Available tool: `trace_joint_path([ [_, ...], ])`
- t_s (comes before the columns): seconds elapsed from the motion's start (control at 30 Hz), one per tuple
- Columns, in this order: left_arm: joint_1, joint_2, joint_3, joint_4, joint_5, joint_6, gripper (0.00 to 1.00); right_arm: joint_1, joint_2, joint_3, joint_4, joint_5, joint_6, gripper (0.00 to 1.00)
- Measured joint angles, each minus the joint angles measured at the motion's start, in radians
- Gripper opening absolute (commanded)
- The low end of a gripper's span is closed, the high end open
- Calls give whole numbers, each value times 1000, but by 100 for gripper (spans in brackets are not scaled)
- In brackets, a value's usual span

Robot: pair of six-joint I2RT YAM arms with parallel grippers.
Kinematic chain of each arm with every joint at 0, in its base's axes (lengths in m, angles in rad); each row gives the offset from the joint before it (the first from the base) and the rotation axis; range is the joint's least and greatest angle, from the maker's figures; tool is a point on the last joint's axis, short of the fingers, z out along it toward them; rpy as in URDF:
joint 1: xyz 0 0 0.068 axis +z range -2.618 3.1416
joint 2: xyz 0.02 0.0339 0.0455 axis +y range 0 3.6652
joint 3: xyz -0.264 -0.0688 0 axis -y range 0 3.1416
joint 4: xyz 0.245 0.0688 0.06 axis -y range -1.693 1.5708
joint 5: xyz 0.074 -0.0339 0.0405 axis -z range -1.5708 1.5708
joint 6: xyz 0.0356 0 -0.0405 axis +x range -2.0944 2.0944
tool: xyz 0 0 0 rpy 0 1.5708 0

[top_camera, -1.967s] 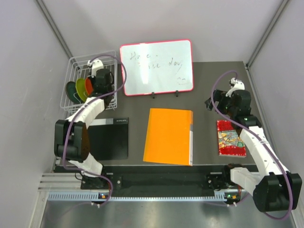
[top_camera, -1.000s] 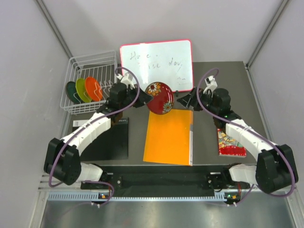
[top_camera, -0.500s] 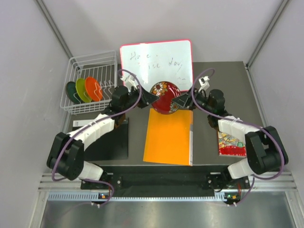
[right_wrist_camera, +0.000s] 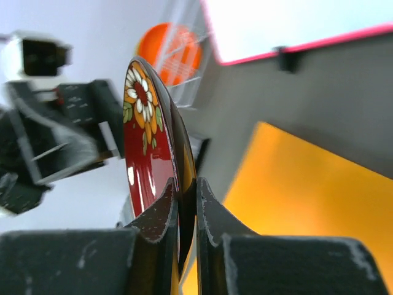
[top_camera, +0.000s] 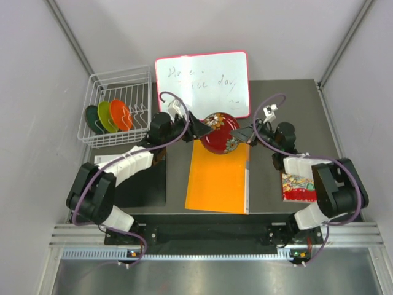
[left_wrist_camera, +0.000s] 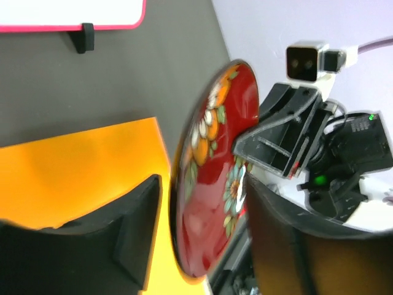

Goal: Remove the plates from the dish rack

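Observation:
A red patterned plate (top_camera: 222,133) is held roughly flat over the far end of the orange folder (top_camera: 219,178), between both grippers. My right gripper (right_wrist_camera: 187,198) is shut on the plate's rim (right_wrist_camera: 144,141). My left gripper (left_wrist_camera: 202,203) is open: the plate (left_wrist_camera: 212,184) is between its fingers with a gap on each side. In the top view the left gripper (top_camera: 198,129) is at the plate's left and the right gripper (top_camera: 241,134) at its right. The white wire dish rack (top_camera: 120,74) at the far left holds a teal plate (top_camera: 92,118), a green plate (top_camera: 105,115) and an orange plate (top_camera: 120,114) upright.
A pink-framed whiteboard (top_camera: 202,86) stands behind the held plate. A black notebook (top_camera: 138,181) lies left of the folder. A red patterned booklet (top_camera: 299,184) lies at the right, under the right arm.
The left gripper carried the red plate from the rack to the middle. The right gripper closed on its rim, the left jaws opened, and the plate shifted slightly right.

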Motion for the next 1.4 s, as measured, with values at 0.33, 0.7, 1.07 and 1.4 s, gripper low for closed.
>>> trace_joint_path([
  [0.33,-11,-108,82,-259,-345,314,99,-401,-284,80,-618,193,-288,0],
  [0.7,119,-173,147,-348,-664,499,99,-546,58,340,-799,314,-405,0],
  [1.07,315,-101,153,-356,-702,537,99,-546,308,449,-786,287,-397,12],
  [1.4,419,-14,153,-361,-696,544,99,-546,349,449,-792,335,-408,52],
])
